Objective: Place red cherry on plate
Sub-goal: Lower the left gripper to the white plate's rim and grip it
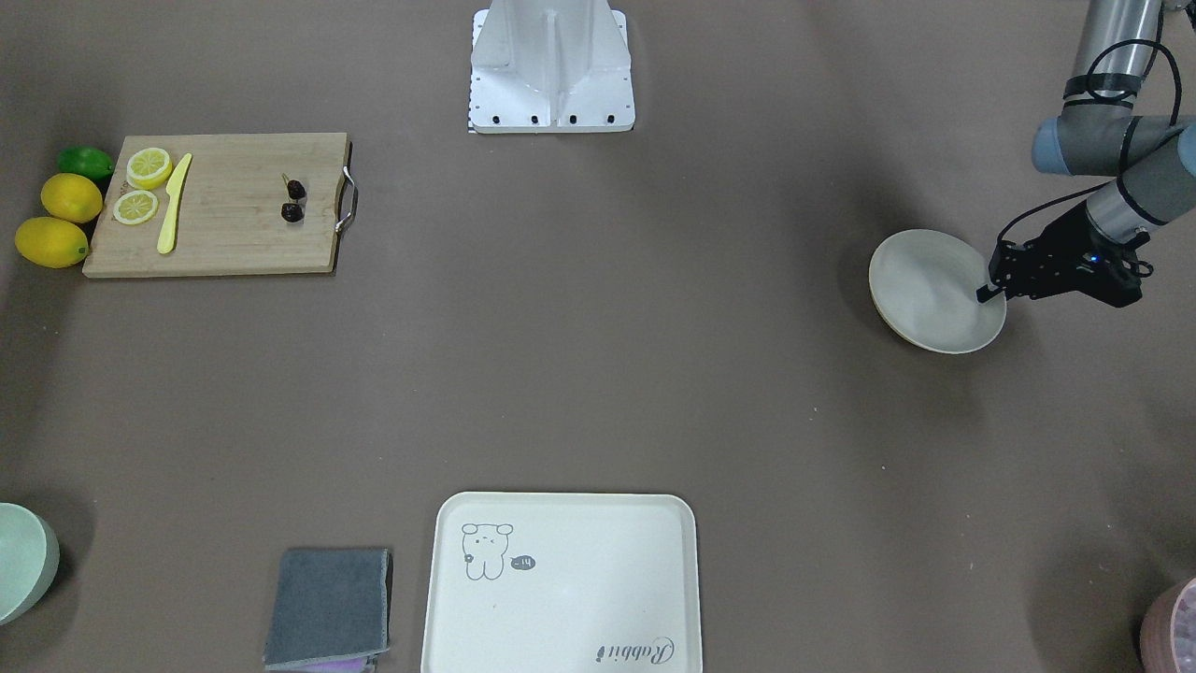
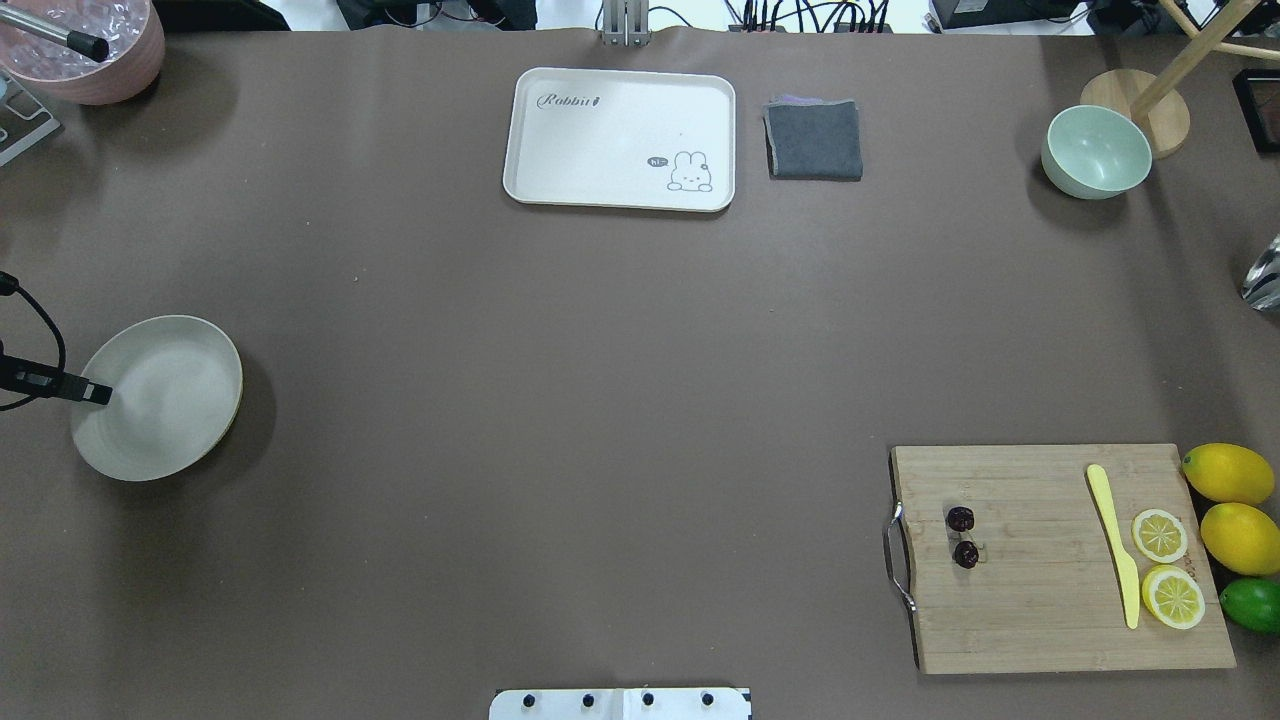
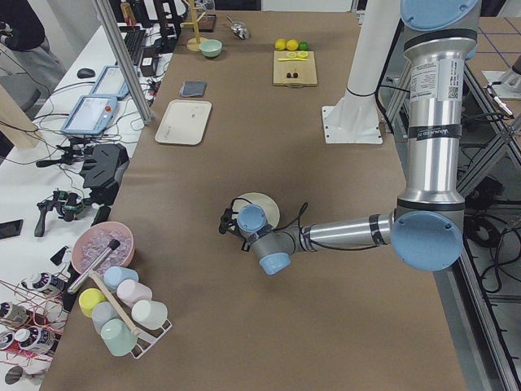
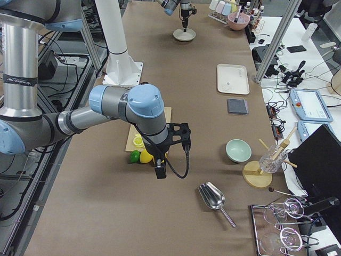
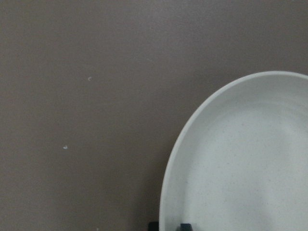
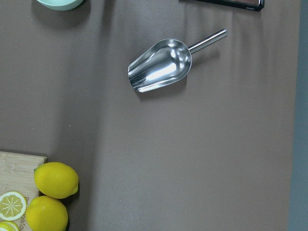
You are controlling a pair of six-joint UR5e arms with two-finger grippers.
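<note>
The plate (image 1: pixel 920 280) is tilted, the left hand (image 1: pixel 987 293) at its rim, open or shut unclear; cherry (image 1: pixel 292 212) lies on the board (image 1: pixel 234 238) (right hand (image 4: pixel 160 173): cannot tell).

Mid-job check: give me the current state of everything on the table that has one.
red cherry: lying on the cutting board, not picked up.
plate: right way up, empty.
left gripper: at the plate's rim; open or shut unclear.
right gripper: above the table near the lemons; open or shut unclear.
lemon slices: cut, flat on the board.
green bowl: upright, empty.
grey cloth: folded.
metal scoop: empty, lying hollow side up.
</note>
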